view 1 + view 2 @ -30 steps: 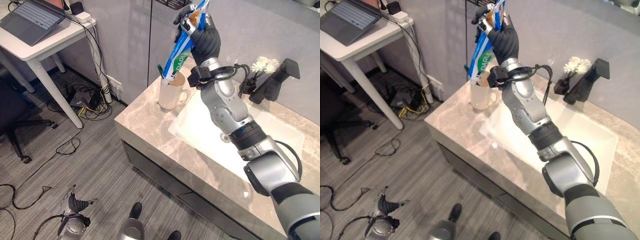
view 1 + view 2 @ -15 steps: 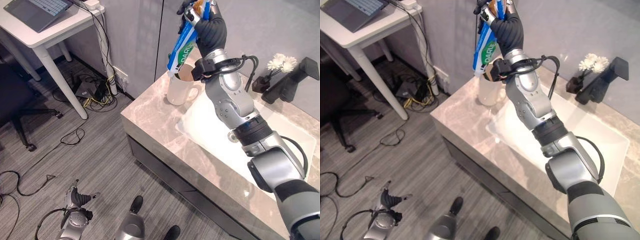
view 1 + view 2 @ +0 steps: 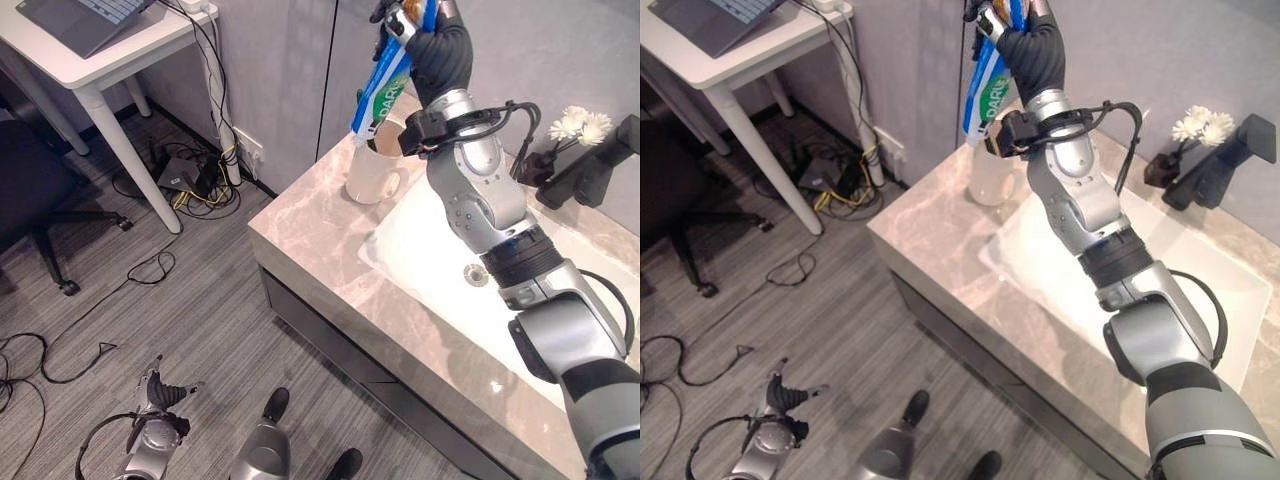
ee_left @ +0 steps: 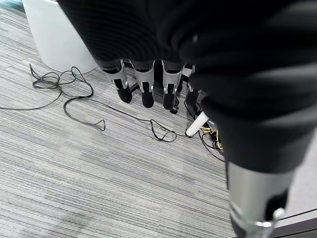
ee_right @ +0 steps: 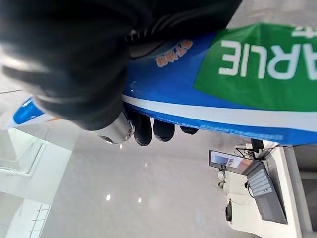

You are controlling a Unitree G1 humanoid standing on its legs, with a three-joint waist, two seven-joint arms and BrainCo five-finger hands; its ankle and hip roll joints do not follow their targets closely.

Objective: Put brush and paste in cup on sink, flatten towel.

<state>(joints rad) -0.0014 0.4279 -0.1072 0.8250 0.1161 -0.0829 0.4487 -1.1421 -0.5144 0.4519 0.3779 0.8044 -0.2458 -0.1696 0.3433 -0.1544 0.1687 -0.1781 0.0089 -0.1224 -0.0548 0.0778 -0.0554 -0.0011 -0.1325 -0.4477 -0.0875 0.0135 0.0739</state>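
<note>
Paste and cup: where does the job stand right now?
Not everything looks finished. In hand: the right hand is shut on the paste, its lower end just above the cup by the sink, not yet inside. The left hand hangs low over the floor, open. The brush is in the cup; no towel can be checked.

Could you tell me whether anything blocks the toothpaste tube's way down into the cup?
Nothing visible does: the right hand holds the toothpaste tube slanted above the white cup, its lower end at the cup's open mouth.
</note>
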